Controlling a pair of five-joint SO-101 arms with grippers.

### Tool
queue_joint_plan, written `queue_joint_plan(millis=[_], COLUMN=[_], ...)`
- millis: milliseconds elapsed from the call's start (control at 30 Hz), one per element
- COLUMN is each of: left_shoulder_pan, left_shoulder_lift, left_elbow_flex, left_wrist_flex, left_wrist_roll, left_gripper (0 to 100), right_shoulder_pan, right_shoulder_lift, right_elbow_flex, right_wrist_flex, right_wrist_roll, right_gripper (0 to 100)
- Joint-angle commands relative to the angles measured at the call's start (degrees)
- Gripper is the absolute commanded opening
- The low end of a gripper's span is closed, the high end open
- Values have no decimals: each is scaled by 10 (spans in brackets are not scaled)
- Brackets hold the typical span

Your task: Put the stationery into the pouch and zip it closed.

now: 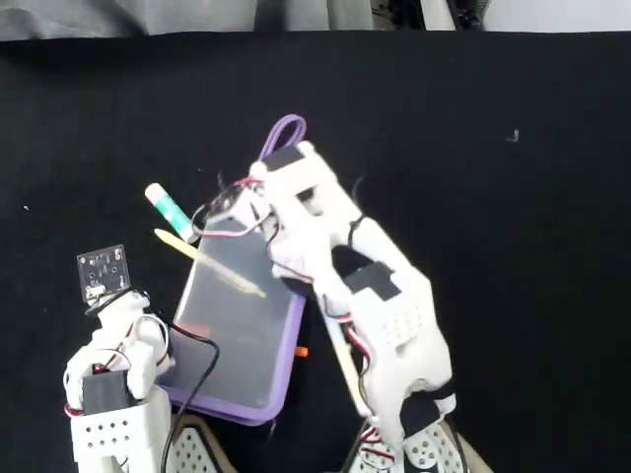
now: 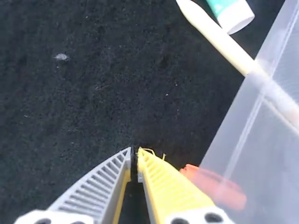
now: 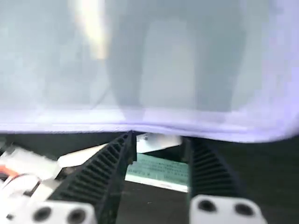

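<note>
Black cloth is spread under everything. A see-through plastic pouch with a purple edge lies in the middle. The right gripper has its fingers apart at the pouch's right edge. The left gripper is squeezed closed on nothing, just left of the pouch. A cream pencil lies partly under the pouch.

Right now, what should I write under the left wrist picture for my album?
Left gripper, shut, over the black table beside the clear pouch, a pale pencil crossing its edge.
</note>
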Motion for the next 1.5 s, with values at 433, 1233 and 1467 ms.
queue_joint_plan(millis=[433,1233,1467], left_shoulder_pan=[-2,0,0], left_shoulder_lift=[-2,-2,-2], left_elbow_flex=[11,11,11], left_wrist_flex=[3,3,3], left_wrist_roll=[1,1,1], left_gripper=[31,31,31], right_shoulder_pan=[46,-4,-19], right_shoulder_lift=[-109,51,30], right_elbow_flex=[-137,-195,-186], right_wrist_flex=[-75,-16,33], right_wrist_roll=[-56,47,26], right_gripper=[60,60,60])
